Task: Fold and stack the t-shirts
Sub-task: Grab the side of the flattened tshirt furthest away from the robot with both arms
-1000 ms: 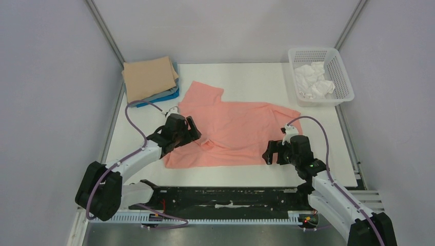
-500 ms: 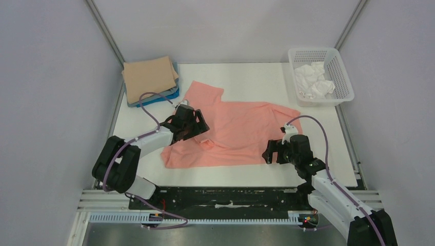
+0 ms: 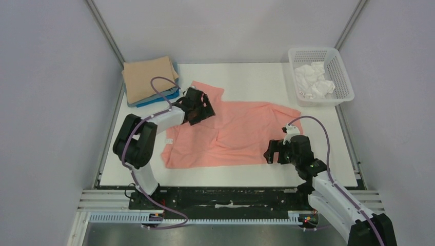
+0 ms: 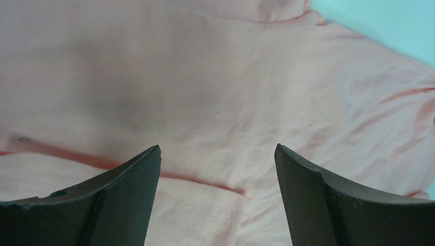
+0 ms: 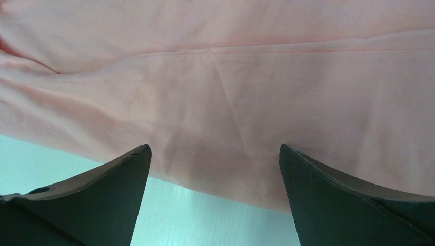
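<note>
A salmon-pink t-shirt [image 3: 236,130] lies spread on the white table [image 3: 256,77]. It fills the left wrist view [image 4: 215,87] and the upper part of the right wrist view [image 5: 231,92]. My left gripper [image 3: 202,108] is open and empty over the shirt's upper left part, above a folded sleeve hem [image 4: 205,200]. My right gripper [image 3: 270,152] is open and empty at the shirt's lower right edge, close above the table. A stack of folded t-shirts [image 3: 150,78], tan on top with grey and bright blue below, lies at the back left.
A white mesh basket [image 3: 338,69] holding white cloth [image 3: 314,82] stands at the back right. Grey walls close in the table on both sides. The black rail with the arm bases [image 3: 225,197] runs along the near edge.
My left gripper has moved away from me and to the right, from the shirt's left edge up to its upper left part. A small bunched fold there has flattened. The right arm has not moved.
</note>
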Robot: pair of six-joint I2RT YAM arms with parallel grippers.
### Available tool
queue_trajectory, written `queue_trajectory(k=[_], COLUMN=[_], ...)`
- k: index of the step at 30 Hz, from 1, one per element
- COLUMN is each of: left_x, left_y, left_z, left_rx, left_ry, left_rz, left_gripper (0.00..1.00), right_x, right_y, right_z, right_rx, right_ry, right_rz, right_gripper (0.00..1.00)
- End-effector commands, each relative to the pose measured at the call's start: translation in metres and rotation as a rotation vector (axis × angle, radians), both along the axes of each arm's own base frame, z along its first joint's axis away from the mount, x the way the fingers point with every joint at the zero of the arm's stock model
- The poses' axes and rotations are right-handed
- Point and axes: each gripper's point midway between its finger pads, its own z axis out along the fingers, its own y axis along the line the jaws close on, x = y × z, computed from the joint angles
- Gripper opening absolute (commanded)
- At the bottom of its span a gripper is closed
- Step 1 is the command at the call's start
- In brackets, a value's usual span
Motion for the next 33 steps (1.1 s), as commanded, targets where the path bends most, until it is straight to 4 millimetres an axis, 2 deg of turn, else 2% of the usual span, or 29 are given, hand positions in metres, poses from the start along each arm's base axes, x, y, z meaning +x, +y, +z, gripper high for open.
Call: queue_trajectory(k=[1,3,5,8,12,15,17,22,29,33], left_x=[0.005,0.001,-0.009,-0.031,-0.062,-0.081,-0.089,-0.117,-0.17,-0.192], left_y=[0.005,0.015,0.026,0.022,-0.005,-0.028,-0.036,-0.038,-0.027,-0.017], left_z=[0.054,0.077,0.091,0.097,0.081,0.059,0.046,0.014,-0.016,-0.023], left_rx=[-0.016,0.002,0.037,0.003,-0.08,-0.148,-0.164,-0.106,-0.114,-0.115], left_ry=[-0.122,-0.18,-0.214,-0.22,-0.188,-0.146,-0.11,-0.047,0.036,0.038], left_rz=[0.001,0.026,0.048,-0.003,-0.119,-0.184,-0.205,-0.223,-0.225,-0.214], left_gripper=[0.87,0.87,0.87,0.87,0.87,0.87,0.87,0.87,0.87,0.87], right_x=[0.015,0.02,0.027,0.035,0.043,0.05,0.051,0.023,-0.033,-0.062], right_y=[-0.003,-0.001,0.001,0.012,0.031,0.04,0.036,0.017,0.008,0.023], right_z=[0.025,0.034,0.046,0.062,0.065,0.052,0.041,0.007,-0.031,-0.038], right_rx=[0.009,0.034,0.074,0.142,0.176,0.158,0.128,0.111,0.121,0.197], right_ry=[-0.074,-0.108,-0.152,-0.21,-0.247,-0.232,-0.208,-0.136,0.066,0.181], right_rz=[-0.056,-0.067,-0.089,-0.088,-0.042,-0.048,-0.082,-0.148,-0.136,-0.061], right_gripper=[0.98,0.98,0.98,0.98,0.98,0.98,0.98,0.98,0.98,0.98])
